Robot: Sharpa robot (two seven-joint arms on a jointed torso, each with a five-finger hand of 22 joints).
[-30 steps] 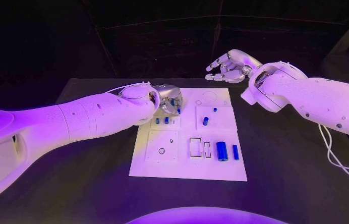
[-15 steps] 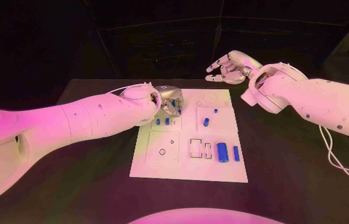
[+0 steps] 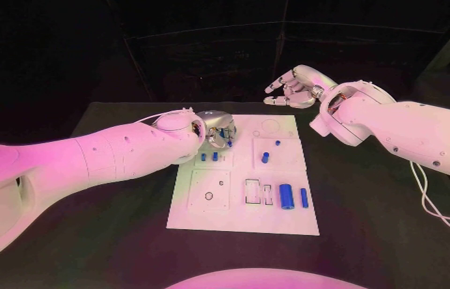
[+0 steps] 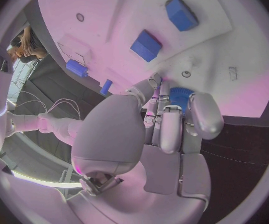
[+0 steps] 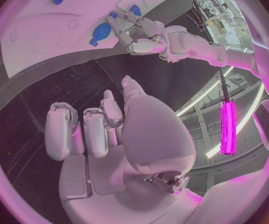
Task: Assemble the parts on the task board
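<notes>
Little has moved since the earlier frame: left robot hand stays over the flat white task board's far-left corner, pinching a small blue cylindrical part. Right robot hand hovers beyond the board, fingers loosely curled, empty.

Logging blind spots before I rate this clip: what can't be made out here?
- Head view: left hand covers the board's far-left corner; its fingertips and what they hold are hidden.
- Left wrist view: the blue part sits behind the fingers; its shape and whether it is seated are unclear.
- Head view: board markings too small to read.
- Right hand hangs over dark background; its height is unclear.
</notes>
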